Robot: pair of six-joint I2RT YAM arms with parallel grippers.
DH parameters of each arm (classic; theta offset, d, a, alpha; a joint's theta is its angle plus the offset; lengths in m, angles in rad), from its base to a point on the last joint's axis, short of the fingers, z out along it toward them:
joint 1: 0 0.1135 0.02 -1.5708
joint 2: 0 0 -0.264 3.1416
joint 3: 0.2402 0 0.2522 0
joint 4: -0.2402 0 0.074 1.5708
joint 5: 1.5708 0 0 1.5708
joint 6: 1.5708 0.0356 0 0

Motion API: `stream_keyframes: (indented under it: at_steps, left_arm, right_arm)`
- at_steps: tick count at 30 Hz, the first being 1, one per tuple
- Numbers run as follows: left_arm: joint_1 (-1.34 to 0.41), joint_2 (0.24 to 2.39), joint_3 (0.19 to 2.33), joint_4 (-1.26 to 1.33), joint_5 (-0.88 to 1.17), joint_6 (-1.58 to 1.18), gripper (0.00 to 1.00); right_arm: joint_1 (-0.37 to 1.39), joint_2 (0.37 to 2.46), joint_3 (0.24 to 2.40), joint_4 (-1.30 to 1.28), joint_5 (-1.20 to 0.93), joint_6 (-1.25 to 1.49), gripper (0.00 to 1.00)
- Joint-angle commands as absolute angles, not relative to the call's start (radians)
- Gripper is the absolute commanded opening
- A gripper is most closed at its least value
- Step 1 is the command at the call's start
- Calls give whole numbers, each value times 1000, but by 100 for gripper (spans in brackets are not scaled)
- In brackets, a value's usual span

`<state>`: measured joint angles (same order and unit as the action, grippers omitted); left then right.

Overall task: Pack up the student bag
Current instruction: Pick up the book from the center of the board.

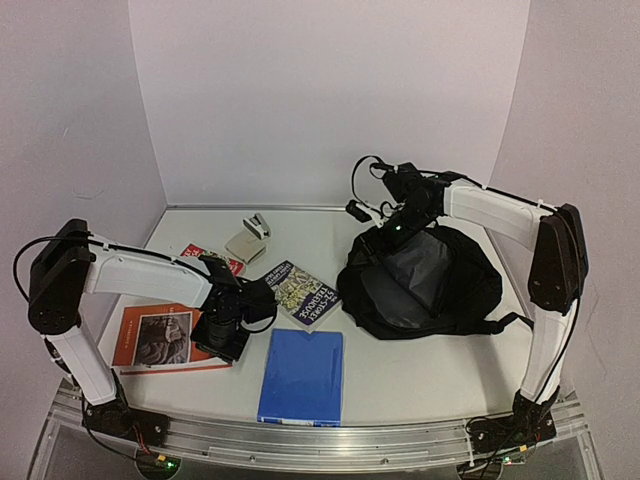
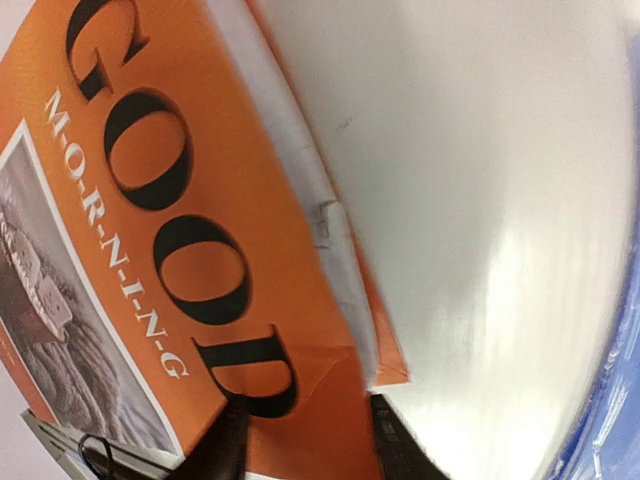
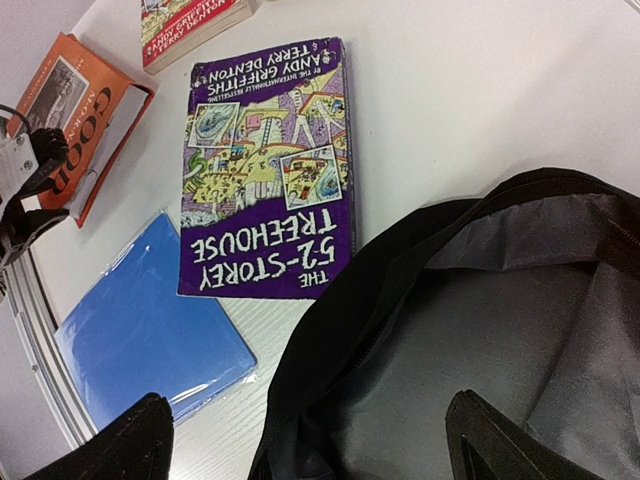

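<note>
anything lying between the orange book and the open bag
Yes. The purple book and the blue folder lie flat on the table between the orange book and the student bag. Both are low, so a lifted carry would likely clear them.

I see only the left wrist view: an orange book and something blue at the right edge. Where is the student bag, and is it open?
Observer: The student bag lies on the right side of the table, open, its grey lining showing.
Operator: And the right gripper?
Observer: The right gripper hangs open above the bag's rim.
Operator: What is the blue thing?
Observer: A blue folder, flat near the table's front edge, to the right of the orange book.
</note>
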<state>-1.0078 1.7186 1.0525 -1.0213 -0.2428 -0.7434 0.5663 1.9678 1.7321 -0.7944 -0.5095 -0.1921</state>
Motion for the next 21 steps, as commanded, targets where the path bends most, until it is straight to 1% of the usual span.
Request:
stream_keyframes:
  at_steps: [1, 6, 10, 15, 18, 21]
  left_arm:
    - [-1012, 1779, 1110, -868, -232, -667, 24]
    - [-1013, 1798, 1149, -880, -247, -656, 1]
    - [-1050, 1799, 1231, -965, -275, -656, 0]
    - [-1112, 1784, 1402, -1151, -346, -708, 0]
    - [-1112, 1731, 1467, -1184, -380, -718, 0]
    - [-1096, 1721, 1518, -1149, -423, -670, 0]
  right_arm:
    - [566, 1928, 1737, -793, -486, -192, 95]
    - [565, 1924, 1734, -793, -482, -192, 94]
    - [565, 1925, 1737, -793, -490, -187, 95]
    - [565, 1933, 1745, -793, -523, -173, 95]
    - [566, 1935, 1753, -793, -533, -168, 95]
    - [563, 1939, 1766, -793, -531, -161, 95]
